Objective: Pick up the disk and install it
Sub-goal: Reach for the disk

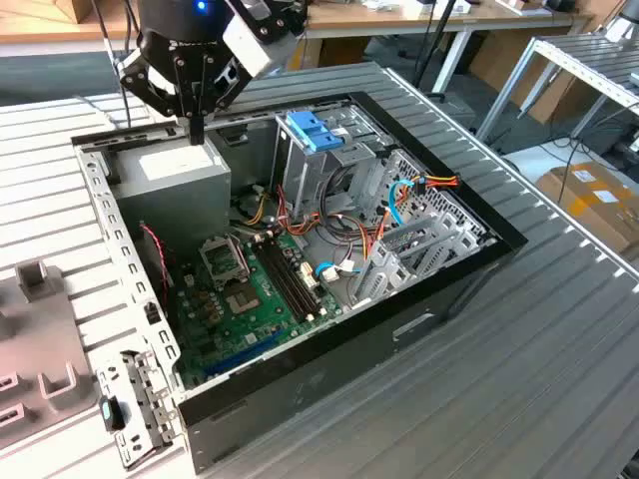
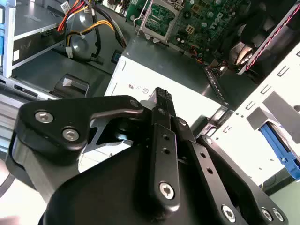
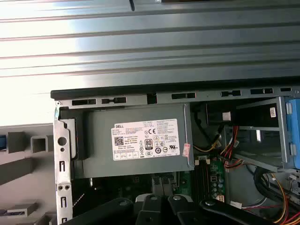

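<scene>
- Computer case [image 1: 504, 242]: lies on its side with the panel off, so the drive cage [image 1: 344, 165] can be reached from above.
- Gripper [image 1: 197, 132]: points straight down, just above the power supply box [image 1: 170, 172]. The fingers [image 2: 161, 101] are pressed together and hold nothing.
- Disk [image 2: 276, 146]: probably the blue-edged piece outside the case, beyond its perforated rail [image 2: 269, 89]. It is apart from the gripper.
- Arm [image 1: 190, 45]: wrist upright, over the case's end at the exterior view's left.
</scene>
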